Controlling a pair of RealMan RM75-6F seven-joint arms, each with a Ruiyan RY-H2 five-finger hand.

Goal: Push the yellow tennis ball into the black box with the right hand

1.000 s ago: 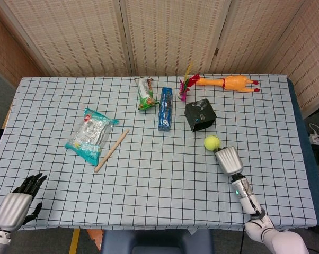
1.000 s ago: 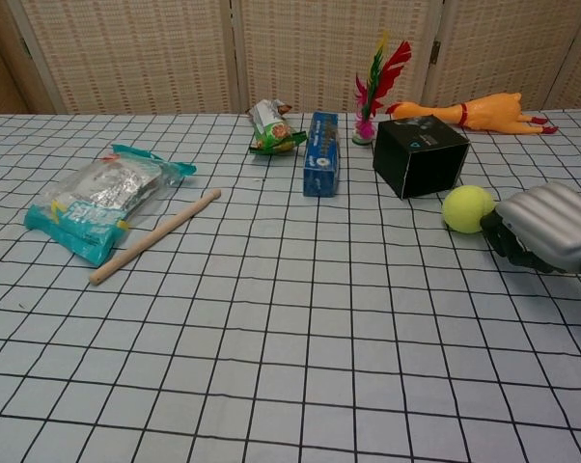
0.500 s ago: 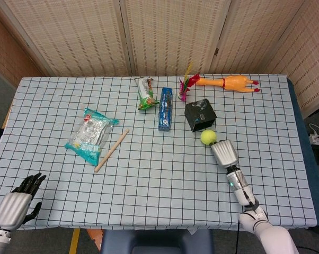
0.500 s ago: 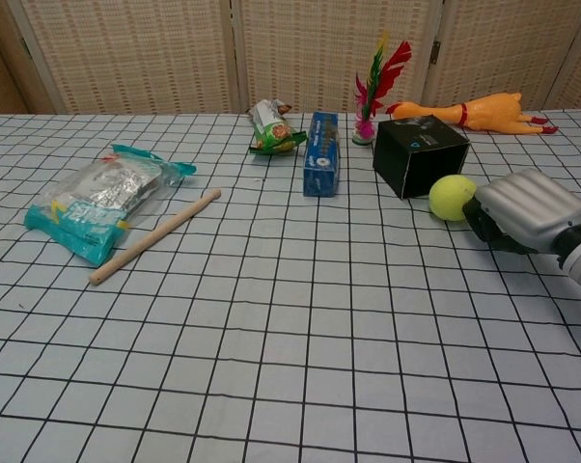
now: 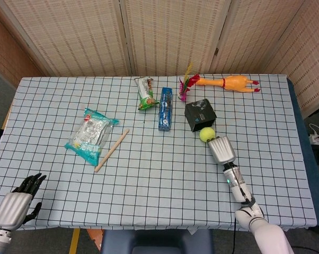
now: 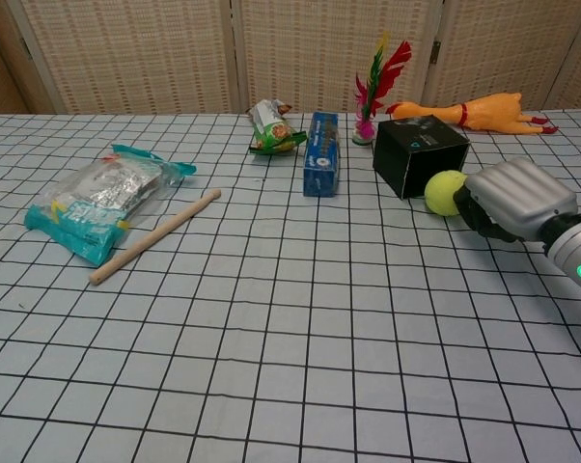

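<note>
Both views show the right hand (image 6: 511, 198) fingers curled against the yellow tennis ball (image 6: 444, 192), clear of the black box (image 6: 419, 153).

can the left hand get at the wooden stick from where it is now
Probably yes: the left hand sits at the table's near left corner and the stick lies in open cloth beyond it, with nothing between; only the snack bag lies beside it.

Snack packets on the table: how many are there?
2. A large teal packet lies at the left beside the wooden stick; a small green packet lies at the back, beside the blue box.
</note>
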